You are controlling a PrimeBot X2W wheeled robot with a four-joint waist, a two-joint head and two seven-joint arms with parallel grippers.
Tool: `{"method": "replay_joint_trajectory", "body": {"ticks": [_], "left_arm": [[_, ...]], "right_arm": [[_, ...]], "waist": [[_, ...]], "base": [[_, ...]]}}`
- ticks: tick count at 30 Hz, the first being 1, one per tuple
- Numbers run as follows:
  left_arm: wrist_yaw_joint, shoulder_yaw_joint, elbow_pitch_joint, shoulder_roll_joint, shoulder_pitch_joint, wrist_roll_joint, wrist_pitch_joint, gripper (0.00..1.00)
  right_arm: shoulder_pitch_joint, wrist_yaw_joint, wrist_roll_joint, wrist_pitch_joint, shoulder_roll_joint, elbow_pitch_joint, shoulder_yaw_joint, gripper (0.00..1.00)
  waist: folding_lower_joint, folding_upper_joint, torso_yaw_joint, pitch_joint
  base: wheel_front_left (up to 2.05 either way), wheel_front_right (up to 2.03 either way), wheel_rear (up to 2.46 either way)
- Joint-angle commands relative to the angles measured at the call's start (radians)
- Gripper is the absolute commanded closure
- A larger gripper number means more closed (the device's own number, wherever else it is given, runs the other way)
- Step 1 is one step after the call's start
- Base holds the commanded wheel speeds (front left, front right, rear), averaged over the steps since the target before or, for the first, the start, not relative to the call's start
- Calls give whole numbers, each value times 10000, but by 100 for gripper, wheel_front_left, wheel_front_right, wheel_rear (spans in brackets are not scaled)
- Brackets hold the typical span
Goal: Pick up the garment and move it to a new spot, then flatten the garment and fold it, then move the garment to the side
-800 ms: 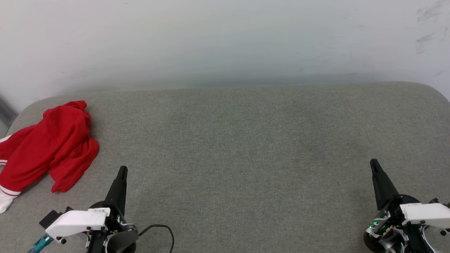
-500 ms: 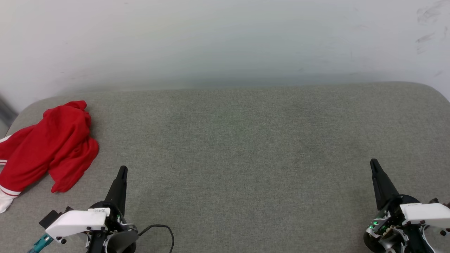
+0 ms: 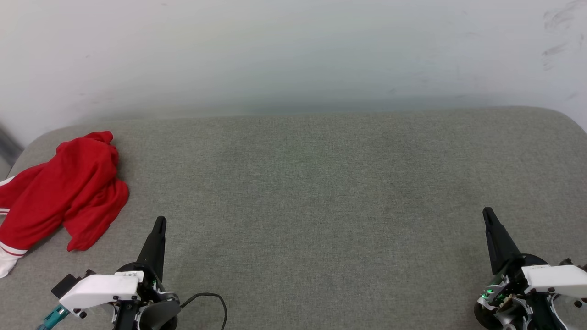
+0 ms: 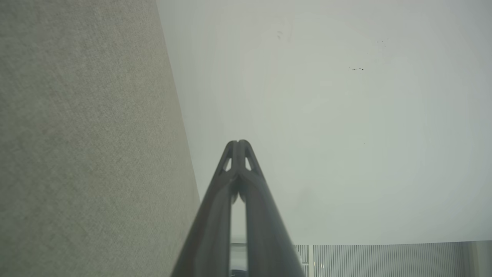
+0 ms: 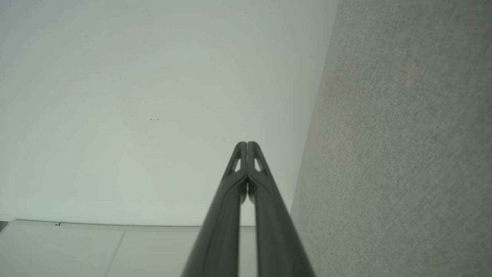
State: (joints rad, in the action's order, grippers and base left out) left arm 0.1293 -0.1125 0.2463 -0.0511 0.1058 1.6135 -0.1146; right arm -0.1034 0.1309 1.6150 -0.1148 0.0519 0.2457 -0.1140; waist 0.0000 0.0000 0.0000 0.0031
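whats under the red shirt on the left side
The crumpled red T-shirt with white striped trim lies directly on the grey fabric cushion, which shows around its edges. Anything beneath its folds is covered, so that cannot be told.

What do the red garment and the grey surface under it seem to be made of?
The garment looks like soft, matte cloth, perhaps a knit: it lies crumpled in limp folds. The grey surface looks like matte woven upholstery, likely over padding: fine speckled weave, rounded corners.

Grey upholstered bench [image 3: 321, 183], crumpled red garment [image 3: 69, 192] at left end
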Motion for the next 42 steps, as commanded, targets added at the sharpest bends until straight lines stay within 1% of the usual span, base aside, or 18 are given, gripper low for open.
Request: {"method": "replay_joint_trajectory", "body": {"ticks": [1,42], "left_arm": [[28,-23,-1,11,69,-15,-8,100],[28,-25,-1,11,69,-15,-8,100]], "right_arm": [[-106,-4,-44,9,-35,5,5,100],[-106,-4,-45,10,-36,5,6,100]], "waist": [[0,0,0,0],[0,0,0,0]], "base": [[0,0,0],[0,0,0]]}}
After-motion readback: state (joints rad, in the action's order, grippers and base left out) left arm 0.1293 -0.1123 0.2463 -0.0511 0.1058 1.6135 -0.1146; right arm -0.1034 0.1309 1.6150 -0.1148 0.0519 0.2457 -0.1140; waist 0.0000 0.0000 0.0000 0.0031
